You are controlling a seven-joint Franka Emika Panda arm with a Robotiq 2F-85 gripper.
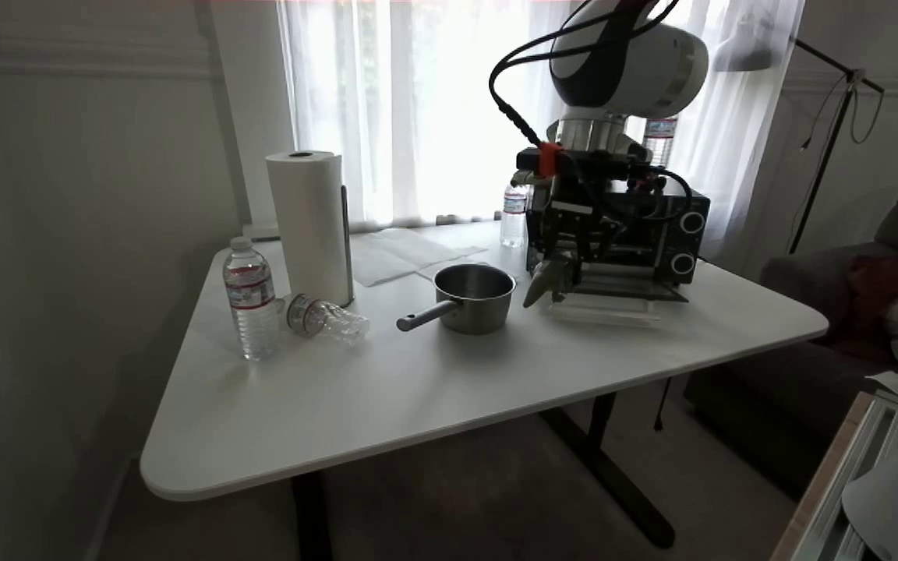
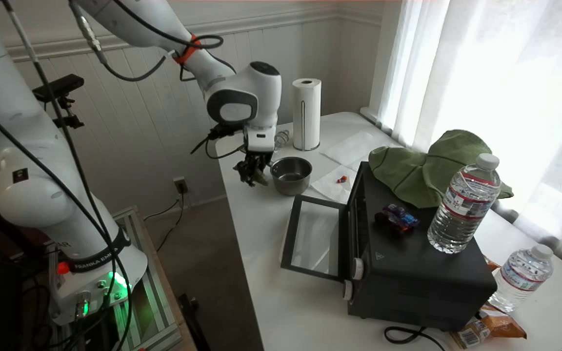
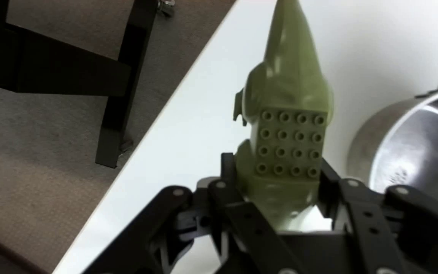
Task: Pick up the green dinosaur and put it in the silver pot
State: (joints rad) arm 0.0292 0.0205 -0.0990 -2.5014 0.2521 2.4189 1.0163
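We see the claw [image 3: 278,173] clasping the green toy dinosaur [image 3: 289,129] beside the silver saucepan [image 1: 484,315]. We judge this the carrying step; next, centre it over the saucepan and release.

The dinosaur [image 3: 293,91] looks like smooth, softly glossy plastic with a studded patch. The pot [image 1: 486,318] is metal, satiny outside, shiny inside. The gripper [image 3: 278,171] looks matt; the bottles [image 2: 465,205], glossy clear plastic; the towel roll [image 1: 305,226], matt paper; the curtain [image 2: 486,97], sheer cloth.
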